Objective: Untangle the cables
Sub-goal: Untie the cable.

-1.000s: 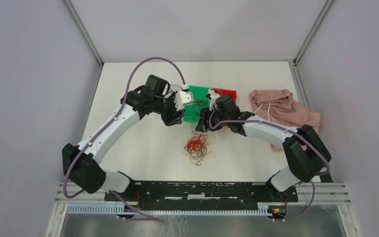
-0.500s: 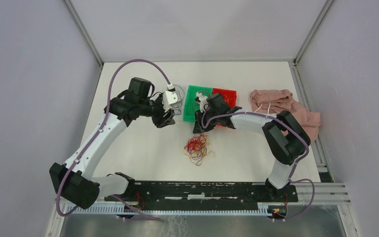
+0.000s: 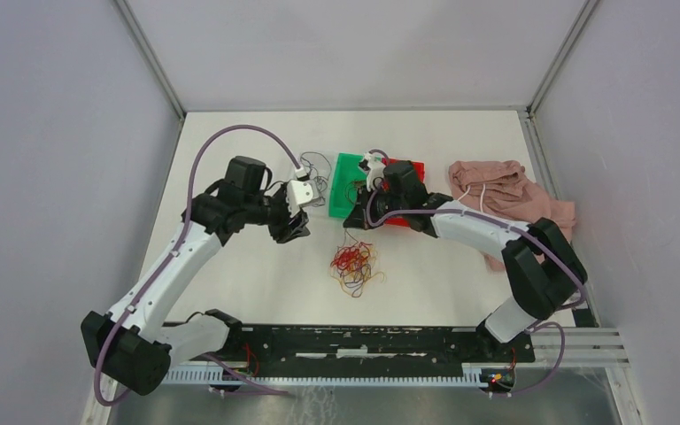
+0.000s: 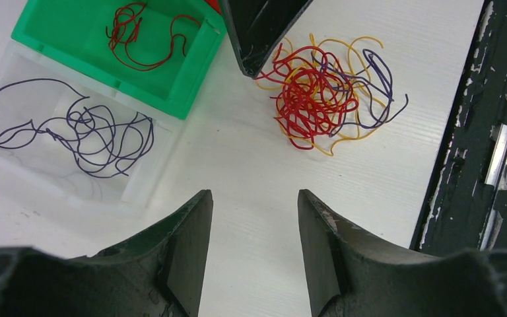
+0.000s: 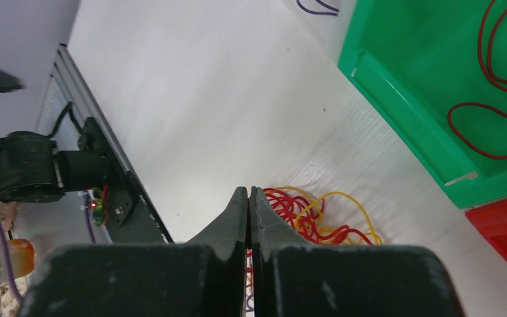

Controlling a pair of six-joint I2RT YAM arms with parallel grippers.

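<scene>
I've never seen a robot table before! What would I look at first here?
Probably the bright knot of red, yellow and purple cables in the middle of the white table. Farther back sits a green bin with one dark red cable inside, and a red bin beside it. A crumpled pink cloth lies off to the right.

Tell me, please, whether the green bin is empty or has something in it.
Not empty: the left wrist view shows a loose dark red wire lying inside the green bin.
</scene>
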